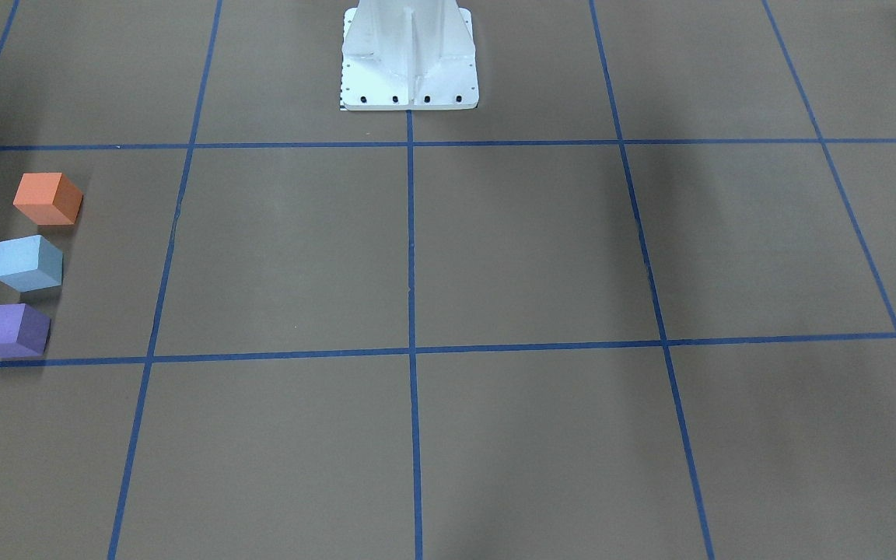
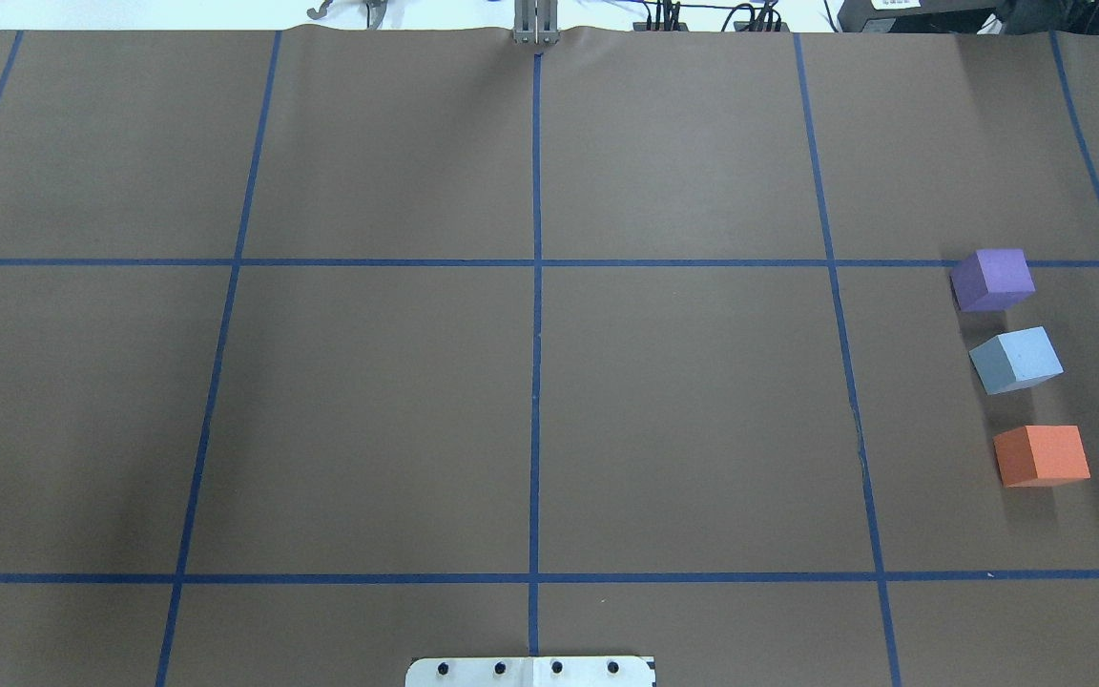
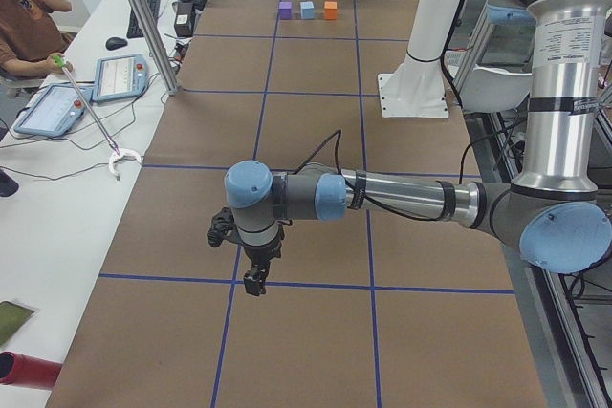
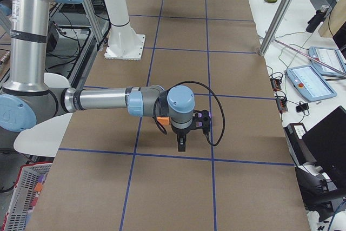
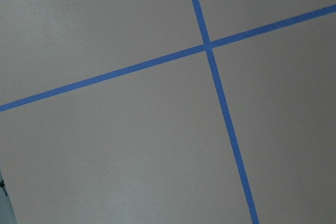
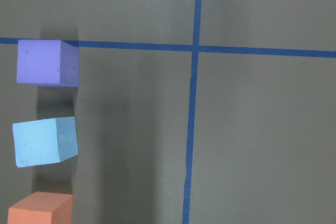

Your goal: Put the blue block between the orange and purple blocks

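Note:
The blue block (image 2: 1015,360) sits on the brown table between the purple block (image 2: 992,279) and the orange block (image 2: 1042,455), in a loose row with gaps. The row also shows in the front view: orange (image 1: 47,198), blue (image 1: 28,263), purple (image 1: 11,330). The right wrist view looks down on the blue block (image 6: 44,141) from above. My right gripper (image 4: 181,145) shows only in the right side view, and my left gripper (image 3: 253,282) only in the left side view. The left one is open; I cannot tell whether the right one is open or shut.
The white robot base (image 1: 409,58) stands at the table's robot side. Blue tape lines (image 2: 535,382) divide the table into squares. A side table with tablets (image 3: 120,78) and a seated person (image 3: 24,21) lies beyond the far edge.

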